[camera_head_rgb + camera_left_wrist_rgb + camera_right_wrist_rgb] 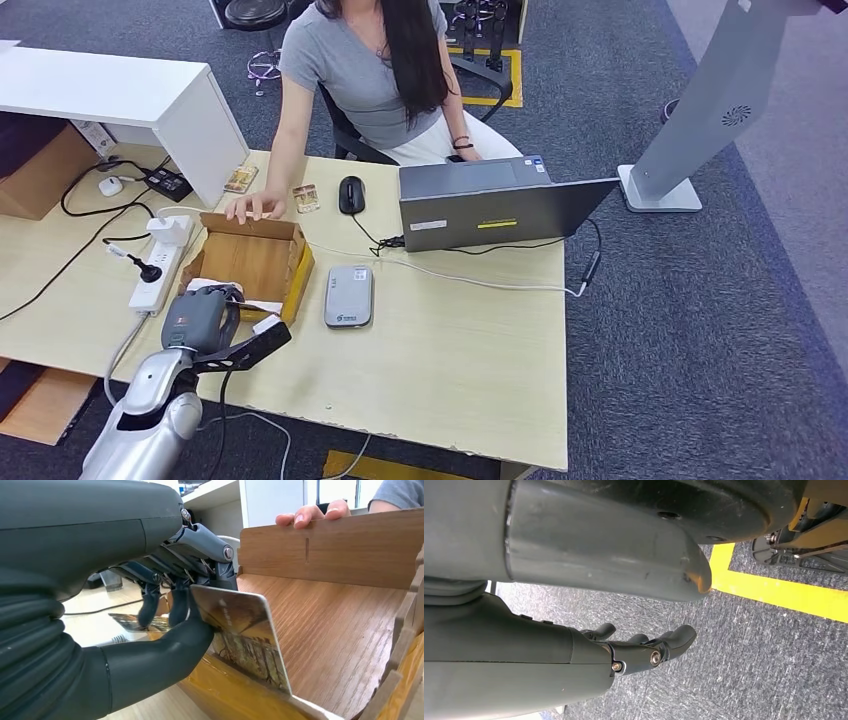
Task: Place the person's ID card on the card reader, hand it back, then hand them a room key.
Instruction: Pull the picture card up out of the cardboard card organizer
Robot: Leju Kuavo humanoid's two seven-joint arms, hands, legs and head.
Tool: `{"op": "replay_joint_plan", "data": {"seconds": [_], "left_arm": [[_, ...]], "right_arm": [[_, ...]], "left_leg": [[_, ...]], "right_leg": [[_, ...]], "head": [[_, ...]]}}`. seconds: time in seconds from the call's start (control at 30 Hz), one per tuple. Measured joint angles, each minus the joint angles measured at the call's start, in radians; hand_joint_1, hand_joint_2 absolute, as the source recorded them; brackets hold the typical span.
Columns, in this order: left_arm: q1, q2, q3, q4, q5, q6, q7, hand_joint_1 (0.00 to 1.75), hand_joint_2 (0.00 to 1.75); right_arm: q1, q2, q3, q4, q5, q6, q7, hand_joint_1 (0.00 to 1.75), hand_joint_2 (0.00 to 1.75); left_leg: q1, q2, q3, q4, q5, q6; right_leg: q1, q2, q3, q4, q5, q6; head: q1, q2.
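left hand point(165, 630) pinching a card point(242, 635) over the wooden box's point(340, 630) near edge

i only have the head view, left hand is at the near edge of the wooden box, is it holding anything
Observer: Yes. In the left wrist view the left hand pinches a card between thumb and fingers.
Operator: is the card inside the box or outside
Observer: It hangs over the near wall of the wooden box, its lower edge inside.
Operator: what's my right hand doing, no sign of it here
Observer: The right hand hangs above grey carpet near a yellow floor line, fingers extended, holding nothing.
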State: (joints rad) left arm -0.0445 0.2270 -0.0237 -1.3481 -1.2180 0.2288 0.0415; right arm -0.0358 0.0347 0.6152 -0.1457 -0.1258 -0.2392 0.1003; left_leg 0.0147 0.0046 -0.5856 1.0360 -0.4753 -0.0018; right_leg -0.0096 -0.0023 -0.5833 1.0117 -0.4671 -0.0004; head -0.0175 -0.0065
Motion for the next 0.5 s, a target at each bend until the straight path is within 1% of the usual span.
{"op": "replay_joint_plan", "data": {"seconds": [0.5], "left_arm": [[-0.002, 0.005, 0.000, 0.000, 0.000, 0.000, -0.001, 1.75, 1.75]], "right_arm": [[0.000, 0.000, 0.000, 0.000, 0.000, 0.000, 0.000, 0.00, 0.00]], "left_leg": [[0.000, 0.000, 0.000, 0.000, 0.000, 0.000]], "right_leg": [[0.000, 0.001, 0.000, 0.000, 0.000, 0.000]], "head": [[0.000, 0.000]]}}
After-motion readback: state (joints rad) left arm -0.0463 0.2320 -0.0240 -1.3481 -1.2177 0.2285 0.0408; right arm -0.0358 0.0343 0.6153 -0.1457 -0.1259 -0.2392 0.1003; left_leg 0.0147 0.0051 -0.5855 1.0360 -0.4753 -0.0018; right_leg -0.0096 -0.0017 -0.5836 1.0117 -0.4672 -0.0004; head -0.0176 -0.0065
